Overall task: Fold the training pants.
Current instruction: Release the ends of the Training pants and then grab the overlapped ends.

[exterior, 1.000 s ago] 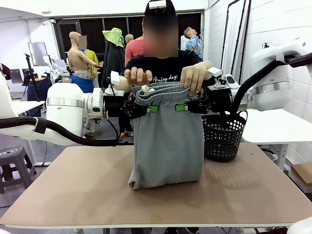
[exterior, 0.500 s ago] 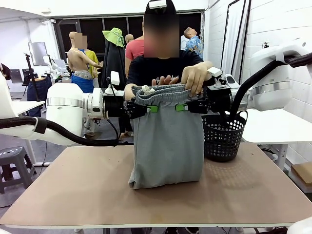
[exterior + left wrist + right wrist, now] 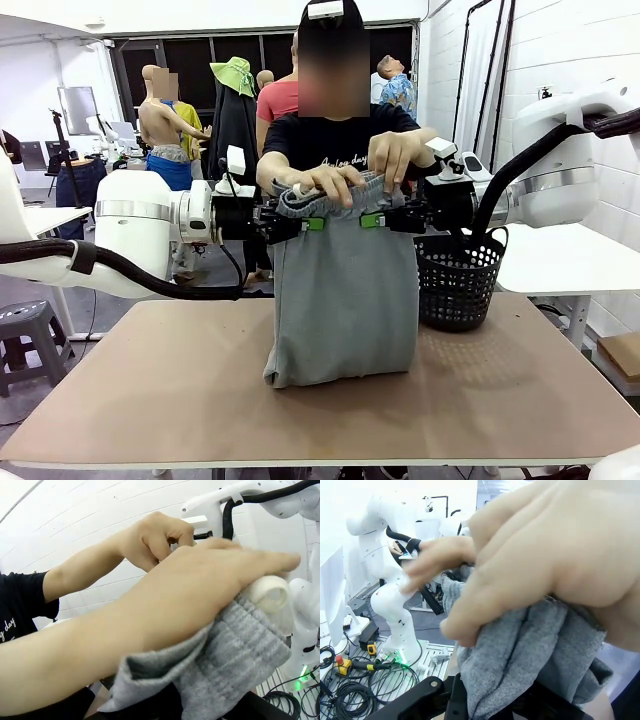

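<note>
Front view: we are holding the training pants (image 3: 345,300) upright over the middle of the table (image 3: 150,400). Their lower end is resting doubled on the tabletop, at six o'clock from our claws. The left gripper (image 3: 305,223) is clamped on the nine o'clock end of the waistband (image 3: 297,203). The right gripper (image 3: 372,220) is clamped on its three o'clock end, and both are pinching grey jersey between their green pads. Just behind them, one hand (image 3: 330,182) of the person is lying flat across the top of the band. The other hand (image 3: 392,155) is curling over the three o'clock corner. A black mesh basket (image 3: 458,285) is standing at three o'clock from the pants.

To do this step well, we judge that we should be keeping both clamps firm and level. The span between them should stay steady so the cloth hangs flat while the person shapes the band. When lowering, both arms should travel together so the fold lands square and clear of the basket.

Compared with a second ago, the hand at nine o'clock is no longer gripping its corner from behind. Half a second ago only its fingers were showing behind the band, and now it is pressing across the top. The waistband is sitting lower and more bunched. Our grippers, the other hand and the hem are staying where they were.
</note>
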Robot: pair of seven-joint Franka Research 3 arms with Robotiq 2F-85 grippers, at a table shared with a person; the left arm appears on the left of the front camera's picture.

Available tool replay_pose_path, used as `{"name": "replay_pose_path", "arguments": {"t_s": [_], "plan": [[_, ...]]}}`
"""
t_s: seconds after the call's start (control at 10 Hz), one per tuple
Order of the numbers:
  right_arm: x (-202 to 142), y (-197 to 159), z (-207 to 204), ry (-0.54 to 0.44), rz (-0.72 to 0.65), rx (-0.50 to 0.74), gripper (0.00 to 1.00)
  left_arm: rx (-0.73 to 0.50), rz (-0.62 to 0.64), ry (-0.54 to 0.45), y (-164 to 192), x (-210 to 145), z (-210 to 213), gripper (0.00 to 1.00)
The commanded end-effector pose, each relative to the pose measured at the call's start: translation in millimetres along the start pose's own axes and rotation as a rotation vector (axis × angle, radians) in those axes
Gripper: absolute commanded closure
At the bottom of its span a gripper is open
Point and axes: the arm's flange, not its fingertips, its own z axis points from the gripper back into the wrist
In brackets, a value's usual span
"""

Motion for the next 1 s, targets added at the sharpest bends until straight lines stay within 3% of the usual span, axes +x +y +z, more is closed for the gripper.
{"name": "replay_pose_path", "arguments": {"t_s": [0.0,0.9], "plan": [[2.3,0.3,-2.4,-0.023,-0.002,0.0,1.0,0.012,-0.015,-0.035,-3.0,0.5,0.8,1.0],[2.3,0.3,-2.4,-0.023,-0.002,0.0,1.0,0.012,-0.015,-0.035,-3.0,0.5,0.8,1.0]]}}
